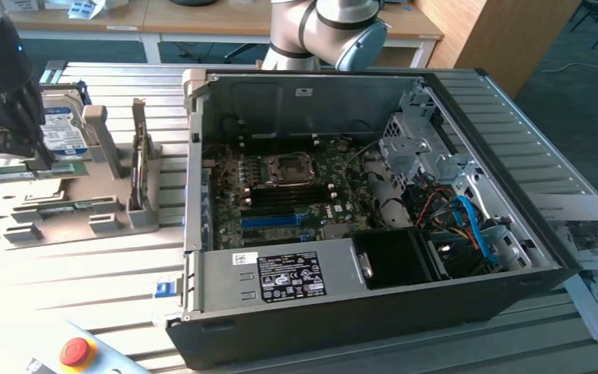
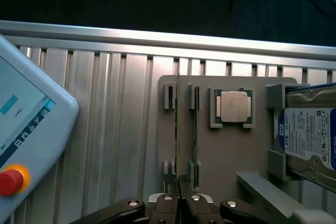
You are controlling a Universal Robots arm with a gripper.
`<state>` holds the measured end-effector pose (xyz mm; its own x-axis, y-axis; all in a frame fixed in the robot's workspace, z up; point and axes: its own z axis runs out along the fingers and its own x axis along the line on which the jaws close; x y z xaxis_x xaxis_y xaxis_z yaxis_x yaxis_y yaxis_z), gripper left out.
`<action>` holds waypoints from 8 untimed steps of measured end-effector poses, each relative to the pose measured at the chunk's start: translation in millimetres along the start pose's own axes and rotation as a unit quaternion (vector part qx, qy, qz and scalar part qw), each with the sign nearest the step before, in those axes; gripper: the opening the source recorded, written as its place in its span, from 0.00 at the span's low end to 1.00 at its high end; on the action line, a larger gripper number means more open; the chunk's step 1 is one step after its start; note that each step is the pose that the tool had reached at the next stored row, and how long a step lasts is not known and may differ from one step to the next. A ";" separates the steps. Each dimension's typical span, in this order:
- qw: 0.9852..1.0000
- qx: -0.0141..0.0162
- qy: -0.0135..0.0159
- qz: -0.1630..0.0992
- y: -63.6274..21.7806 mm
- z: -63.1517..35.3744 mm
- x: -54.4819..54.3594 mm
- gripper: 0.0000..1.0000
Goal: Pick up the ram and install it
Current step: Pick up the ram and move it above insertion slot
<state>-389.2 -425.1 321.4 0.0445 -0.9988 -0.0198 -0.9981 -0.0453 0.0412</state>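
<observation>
My gripper [image 1: 37, 158] hangs over the grey parts holder [image 1: 71, 204] at the exterior view's left, shut on the ram [image 1: 0, 174], a thin green stick that pokes out sideways from the fingers. In the wrist view the gripper [image 2: 178, 183] pinches the ram [image 2: 177, 129] seen edge-on, in line with the holder's [image 2: 247, 156] outer pair of slots. A second green stick [image 2: 195, 129] stands in the neighbouring slots. The open computer case [image 1: 528, 265] lies to the exterior view's right, with its motherboard [image 1: 289, 195] exposed.
A silver processor chip [image 2: 233, 106] and a blue-labelled hard drive [image 2: 310, 137] sit in the holder. A teach pendant with a red stop button [image 1: 75, 351] lies at the slatted table's front edge. Printed papers [image 1: 595, 257] lie right of the case.
</observation>
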 end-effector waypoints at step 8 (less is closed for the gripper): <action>1.000 0.000 0.000 0.000 0.5 -15.3 -0.3 0.12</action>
<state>-389.1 -425.1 336.7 0.0445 -0.9988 -0.0197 -0.9981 -0.0453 0.0413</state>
